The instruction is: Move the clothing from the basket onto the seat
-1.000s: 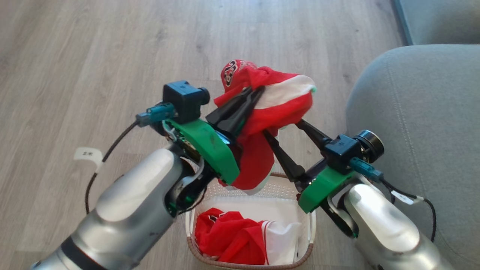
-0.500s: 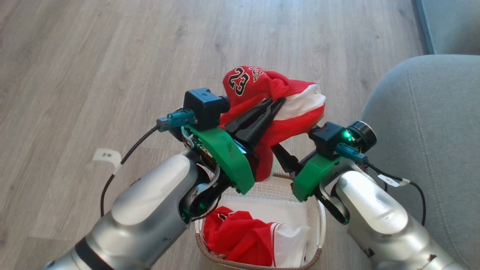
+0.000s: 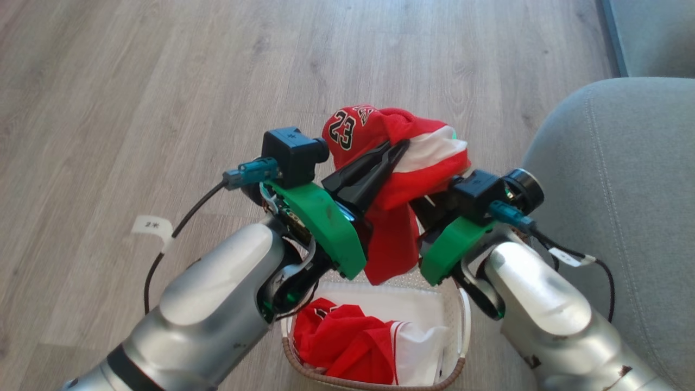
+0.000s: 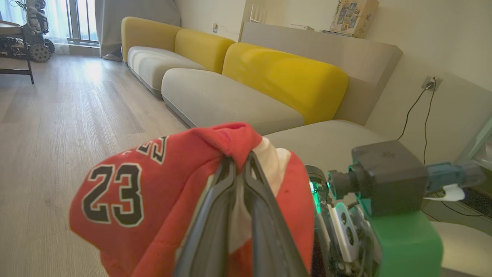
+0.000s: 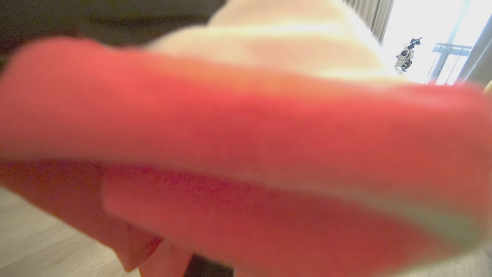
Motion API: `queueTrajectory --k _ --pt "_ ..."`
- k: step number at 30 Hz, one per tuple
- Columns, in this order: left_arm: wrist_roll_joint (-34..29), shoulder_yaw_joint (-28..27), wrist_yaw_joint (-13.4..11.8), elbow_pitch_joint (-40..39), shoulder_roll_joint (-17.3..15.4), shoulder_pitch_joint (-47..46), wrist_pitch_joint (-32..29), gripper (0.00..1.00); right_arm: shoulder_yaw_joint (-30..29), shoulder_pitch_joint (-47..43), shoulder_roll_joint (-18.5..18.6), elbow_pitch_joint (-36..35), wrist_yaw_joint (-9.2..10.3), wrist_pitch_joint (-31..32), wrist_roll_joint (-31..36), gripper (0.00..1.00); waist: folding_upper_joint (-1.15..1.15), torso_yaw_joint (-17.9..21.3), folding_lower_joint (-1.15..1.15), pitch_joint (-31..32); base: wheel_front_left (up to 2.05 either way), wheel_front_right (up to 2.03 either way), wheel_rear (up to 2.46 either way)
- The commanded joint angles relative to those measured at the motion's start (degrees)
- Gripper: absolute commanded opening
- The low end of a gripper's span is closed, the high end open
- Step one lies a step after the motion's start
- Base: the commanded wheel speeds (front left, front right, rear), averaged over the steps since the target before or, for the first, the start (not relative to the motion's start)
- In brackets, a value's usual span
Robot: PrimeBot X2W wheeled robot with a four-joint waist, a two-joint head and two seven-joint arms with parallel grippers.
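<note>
My left end effector [image 3: 399,147] is clamped on a red-and-white jersey [image 3: 429,165]. Its two dark fingers are pressed together with a fold of the cloth pinched between them, and a black-and-white number print [image 3: 345,130] bulges to the left of them. The jersey is bunched in the air between my two wrists, and one red tail hangs down toward the far rim of the basket [image 3: 463,326]. My right end effector [image 3: 434,207] is closed too, but its fingertips are buried under the bunched fabric, so I cannot tell whether they pinch any of it. From my right wrist the cloth is a close red-and-white blur.

More clothing [image 3: 347,342] lies in the basket below me, red folds beside a white piece. The basket stands on the wood floor [image 3: 163,81], just beside the grey seat [image 3: 624,190] on my right. The raised jersey is near the seat's rounded edge but apart from it.
</note>
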State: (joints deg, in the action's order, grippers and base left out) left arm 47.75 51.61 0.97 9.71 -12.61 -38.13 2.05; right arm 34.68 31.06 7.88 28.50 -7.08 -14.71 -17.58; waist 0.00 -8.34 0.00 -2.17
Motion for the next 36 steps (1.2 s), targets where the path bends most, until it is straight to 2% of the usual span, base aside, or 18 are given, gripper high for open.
queueTrajectory --k 1,8,9,10,11,12,24,31,36 --pt "0.5 -2.6 -0.3 -1.2 -1.1 -2.0 0.5 0.00 -0.4 1.0 -0.2 -2.2 -0.41 -0.3 -0.4 0.00 0.00 0.1 0.00 0.0 0.00 0.00 0.00" --pt "0.6 -3.0 -0.9 -0.3 -2.1 -1.3 0.8 0.00 -4.7 -2.5 0.3 -5.8 -0.41 -0.3 -0.4 0.00 0.00 1.3 0.00 0.3 0.00 0.00 0.00" --pt "0.5 -3.0 -1.1 -0.3 -2.2 -1.2 0.8 0.20 -5.4 -3.1 0.4 -6.5 -0.41 -0.3 -0.3 0.00 0.00 1.5 0.00 0.3 0.00 0.00 0.00" --pt "0.5 -3.0 -1.3 -0.3 -2.3 -1.1 0.8 0.46 -6.0 -3.8 0.4 -7.1 -0.41 -0.3 -0.2 0.00 0.00 1.7 0.00 0.3 0.00 0.00 0.00" --pt "0.5 -3.0 -1.5 -0.3 -2.4 -0.9 0.8 0.94 -6.6 -4.4 0.5 -7.7 -0.41 -0.3 0.0 0.00 0.00 1.9 0.00 0.4 0.00 0.00 0.00" --pt "0.5 -3.1 -1.7 -0.4 -2.5 -0.8 0.8 1.00 -7.2 -5.0 0.6 -8.2 -0.41 -0.3 0.2 0.00 0.00 2.2 0.00 0.4 0.00 0.00 0.00" --pt "-0.5 -2.6 -2.8 -1.7 -4.1 0.6 1.5 1.00 -15.8 -10.3 2.3 -15.3 -0.41 -0.3 1.9 0.00 0.00 7.5 0.00 -0.2 0.00 0.00 0.00" --pt "-2.0 -2.4 -3.0 -2.3 -4.7 1.0 3.6 1.00 -18.9 -12.1 3.1 -19.1 -0.41 -0.3 2.8 0.00 0.00 11.6 0.00 -0.8 0.00 0.00 0.00" --pt "-3.3 -2.4 -3.6 -2.7 -5.5 1.3 5.2 1.00 -20.8 -12.4 3.6 -22.2 -0.41 -0.3 3.4 0.00 0.00 16.0 0.00 -1.4 0.00 0.00 0.00"
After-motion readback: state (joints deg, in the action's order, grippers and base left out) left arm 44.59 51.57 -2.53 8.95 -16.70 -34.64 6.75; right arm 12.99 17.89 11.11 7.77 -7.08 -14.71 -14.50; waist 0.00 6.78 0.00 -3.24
